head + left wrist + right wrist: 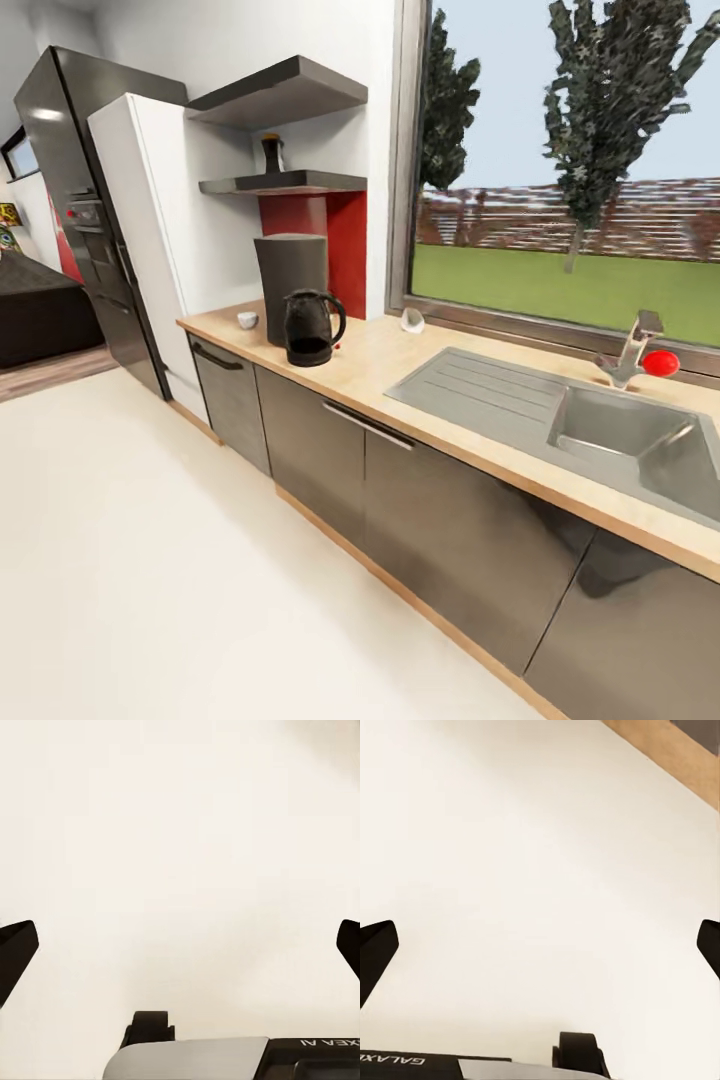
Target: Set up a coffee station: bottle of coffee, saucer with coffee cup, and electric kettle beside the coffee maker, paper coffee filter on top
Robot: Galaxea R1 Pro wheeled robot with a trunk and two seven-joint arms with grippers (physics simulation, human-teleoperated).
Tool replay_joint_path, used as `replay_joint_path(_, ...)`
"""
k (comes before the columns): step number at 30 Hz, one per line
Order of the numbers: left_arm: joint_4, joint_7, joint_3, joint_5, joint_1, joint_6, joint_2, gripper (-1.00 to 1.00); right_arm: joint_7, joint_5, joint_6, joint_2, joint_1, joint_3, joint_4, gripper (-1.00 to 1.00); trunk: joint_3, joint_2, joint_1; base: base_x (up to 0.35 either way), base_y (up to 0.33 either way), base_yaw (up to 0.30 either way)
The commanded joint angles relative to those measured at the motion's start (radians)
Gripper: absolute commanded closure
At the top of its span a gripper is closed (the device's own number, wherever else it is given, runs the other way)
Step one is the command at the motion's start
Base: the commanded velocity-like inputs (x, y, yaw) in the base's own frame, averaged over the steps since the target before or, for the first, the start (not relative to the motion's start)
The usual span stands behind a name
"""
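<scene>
The left gripper (180, 945) had two black fingers (16, 949) with pointed tips. Behind them sat a smooth grey metal plate and a black round knob. White letters were printed on a black part beside it. The right gripper (540, 945) looked the same, black fingers (376, 945), grey plate, black knob, and white "GALAX" letters.

Head camera overlooks the kitchen countertop (400, 370) obliquely; both wrist cameras face the floor (180, 832) (shared).

Both hands are held wide open (black fingertips far apart): the left hand (180, 945) and the right hand (540, 945), nothing gripped.
</scene>
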Motion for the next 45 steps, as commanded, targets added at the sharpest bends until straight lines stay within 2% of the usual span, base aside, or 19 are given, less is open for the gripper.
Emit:
replay_joint_path(1,-0.001,0.000,0.002,0.000,0.000,-0.002,0.000,-1.00,0.001,0.001,-0.016,0.000,0.000,0.001,0.001,-1.00,-0.001,0.000,0.001,0.317,0.105,0.000)
replay_joint_path(5,-0.001,0.000,0.003,0.000,0.000,-0.002,0.000,-1.00,0.001,0.001,-0.095,0.002,0.000,0.001,0.001,-1.00,-0.001,0.000,0.001,0.317,0.105,0.000)
replay_joint_path(10,-0.002,0.000,0.016,0.009,0.000,-0.001,0.003,-1.00,0.002,0.000,-0.145,0.007,0.000,0.001,0.004,-1.00,-0.001,0.000,0.001,0.317,0.106,0.000)
replay_joint_path(15,-0.001,0.000,0.027,0.018,0.000,-0.002,0.001,-1.00,0.002,0.000,-0.154,0.025,0.000,-0.001,0.027,-1.00,-0.001,0.000,0.001,0.317,0.106,0.000)
replay_joint_path(20,0.028,-0.001,0.025,0.022,0.000,-0.003,0.000,-1.00,0.003,0.000,-0.156,0.032,0.000,0.000,0.065,-1.00,-0.001,0.000,0.001,0.317,0.113,0.000)
replay_joint_path(42,0.037,-0.003,0.018,0.022,0.000,-0.003,0.000,-1.00,0.006,0.001,-0.156,0.033,0.000,0.004,0.072,-1.00,-0.001,0.000,0.001,0.279,0.221,0.000)
replay_joint_path(44,0.036,-0.003,0.018,0.022,0.000,-0.003,0.000,-1.00,0.019,0.001,-0.157,0.033,0.000,0.007,0.065,-1.00,-0.001,0.000,0.001,0.268,0.126,0.000)
replay_joint_path(45,0.036,-0.003,0.019,0.022,0.000,-0.003,0.000,-1.00,0.049,0.001,-0.157,0.033,0.000,0.016,0.046,-1.00,-0.001,0.000,0.001,0.171,0.072,0.000)
